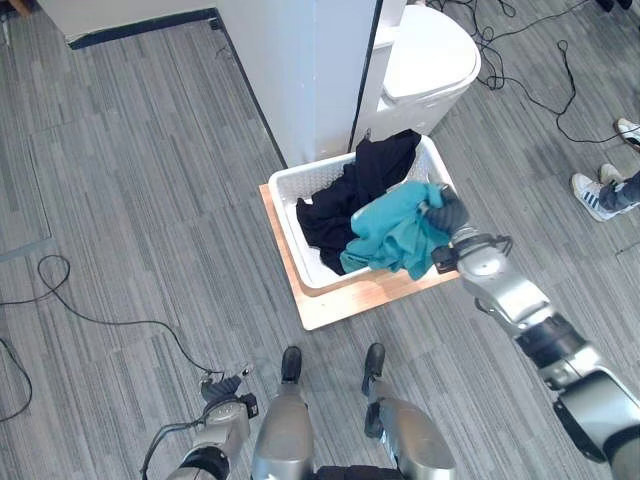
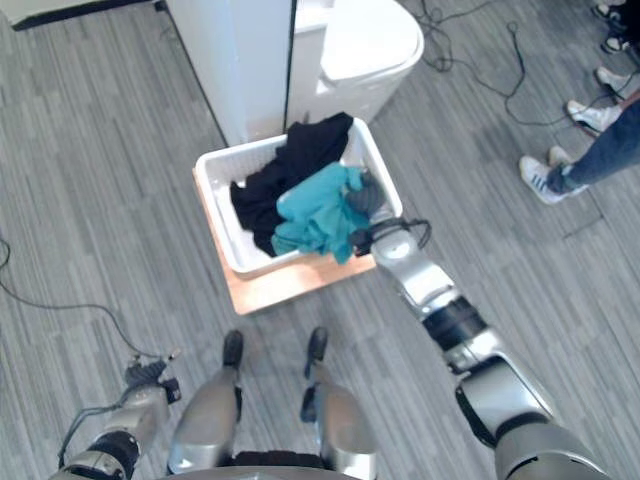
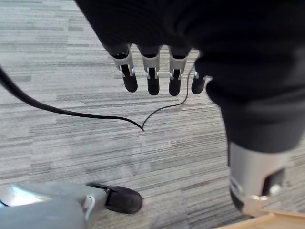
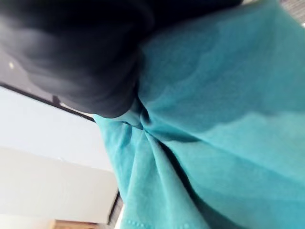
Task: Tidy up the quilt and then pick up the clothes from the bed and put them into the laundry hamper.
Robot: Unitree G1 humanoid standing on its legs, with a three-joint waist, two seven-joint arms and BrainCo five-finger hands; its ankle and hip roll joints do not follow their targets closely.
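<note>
Teal garment (image 1: pixel 395 228) over hamper (image 1: pixel 288 187), apparently gripped by right robot hand (image 1: pixel 446 213)

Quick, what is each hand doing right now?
Left hand: open, fingers straight, holding nothing.
Right hand: at the teal garment over the hamper; fingers hidden, cannot tell.

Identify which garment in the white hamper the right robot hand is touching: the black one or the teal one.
The teal garment. The right robot hand is on its edge at the hamper rim; the black garment lies farther in, untouched.

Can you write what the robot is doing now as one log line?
right hand: on teal garment over white hamper | black garment: in hamper | left hand: open, idle
</note>
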